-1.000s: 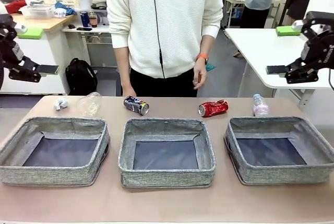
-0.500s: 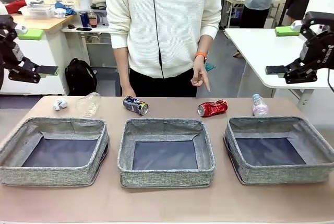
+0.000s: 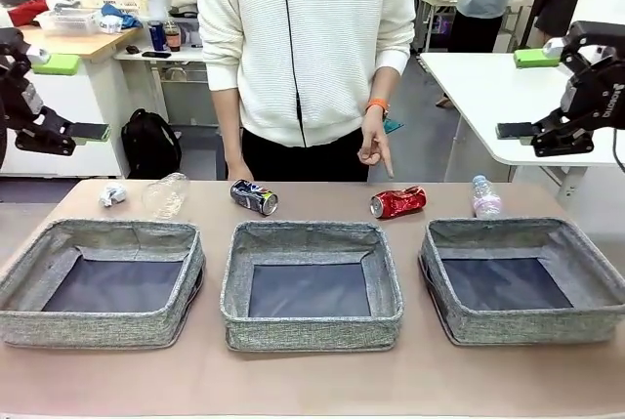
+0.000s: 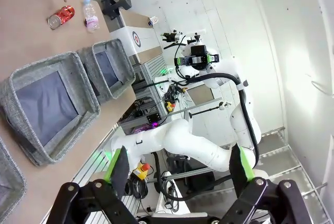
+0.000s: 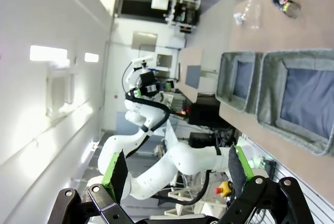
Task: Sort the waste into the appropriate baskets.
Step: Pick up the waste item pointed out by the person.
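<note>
Arms raised at both flanks, clear of the counter (image 3: 312, 385); the left arm sits at nine o'clock of the front view, its left fingers (image 3: 90, 131) pointing level toward three o'clock; the right arm mirrors it near three o'clock, its right fingers (image 3: 515, 130) pointing toward nine o'clock. In each wrist view the green-padded pair stands spread wide.

Three grey woven baskets sit in a row across the counter: left basket (image 3: 98, 329), middle basket (image 3: 312, 333), right basket (image 3: 527, 329); their dark flat bottoms show.

The waste lies in a line at twelve o'clock of the baskets, along the counter's far side: the white paper wad (image 3: 113, 194) and the clear label-free bottle (image 3: 168, 194), lying down, beyond the left basket; the dark blue soda can (image 3: 255, 197) on its side beyond the middle basket's eleven o'clock corner; the dented red soda can (image 3: 398, 202) on its side, between the middle and right baskets; the small pink-labelled bottle (image 3: 485, 198) on its side beyond the right basket.

The person's hand (image 3: 373, 150) points its index finger toward six o'clock, above the red can and apart from it.

All the waste lies well apart from both pairs of fingers; the red can sits toward eight o'clock of the right fingers, the paper wad toward five o'clock of the left fingers.
</note>
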`<state>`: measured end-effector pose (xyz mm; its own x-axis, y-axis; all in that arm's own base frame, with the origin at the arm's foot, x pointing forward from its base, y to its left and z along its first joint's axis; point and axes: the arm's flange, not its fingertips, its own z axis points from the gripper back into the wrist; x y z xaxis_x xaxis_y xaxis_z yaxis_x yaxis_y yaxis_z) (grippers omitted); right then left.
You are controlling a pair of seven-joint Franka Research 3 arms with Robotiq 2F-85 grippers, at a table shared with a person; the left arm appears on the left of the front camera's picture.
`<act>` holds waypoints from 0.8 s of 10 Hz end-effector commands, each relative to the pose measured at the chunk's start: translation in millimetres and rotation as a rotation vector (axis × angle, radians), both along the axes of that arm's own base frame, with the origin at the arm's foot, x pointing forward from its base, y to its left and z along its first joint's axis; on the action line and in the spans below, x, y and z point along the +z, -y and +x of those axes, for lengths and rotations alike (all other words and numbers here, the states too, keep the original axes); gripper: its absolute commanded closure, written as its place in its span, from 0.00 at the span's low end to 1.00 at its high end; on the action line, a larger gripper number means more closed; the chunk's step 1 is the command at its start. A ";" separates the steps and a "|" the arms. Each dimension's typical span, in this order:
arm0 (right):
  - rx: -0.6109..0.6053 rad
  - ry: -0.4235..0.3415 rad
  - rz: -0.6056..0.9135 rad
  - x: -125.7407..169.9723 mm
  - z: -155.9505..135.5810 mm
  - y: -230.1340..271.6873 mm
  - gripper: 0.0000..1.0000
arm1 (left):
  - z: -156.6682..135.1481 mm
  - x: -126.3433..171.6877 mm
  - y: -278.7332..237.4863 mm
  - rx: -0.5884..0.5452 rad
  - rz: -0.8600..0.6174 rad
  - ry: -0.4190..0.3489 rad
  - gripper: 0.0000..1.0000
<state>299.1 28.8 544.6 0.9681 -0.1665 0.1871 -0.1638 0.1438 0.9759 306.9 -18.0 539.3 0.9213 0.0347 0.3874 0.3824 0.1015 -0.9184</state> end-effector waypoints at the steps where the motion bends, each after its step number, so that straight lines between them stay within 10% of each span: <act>1: 0.000 0.000 -0.001 -0.1 0.0 -0.1 0.00 | 0.9 -0.9 1.2 -0.008 -0.024 0.026 0.00; 2: -0.280 0.237 -0.691 -6.2 18.1 -1.2 0.00 | 0.9 -0.9 1.2 -0.008 -0.024 0.026 0.00; 3: -0.592 0.249 -1.296 -8.3 34.1 -4.6 0.00 | 0.9 -0.9 1.2 -0.008 -0.024 0.026 0.00; 5: -0.340 0.480 -1.537 -15.3 71.6 -24.0 0.00 | 0.9 -0.9 1.2 -0.008 -0.024 0.026 0.00; 7: -0.239 0.443 -1.597 -22.9 87.6 -24.7 0.00 | 0.9 -0.9 1.2 -0.008 -0.024 0.026 0.00; 8: -0.430 0.346 -1.583 -19.4 85.5 -19.9 0.00 | 0.9 -0.9 1.2 -0.008 -0.024 0.026 0.00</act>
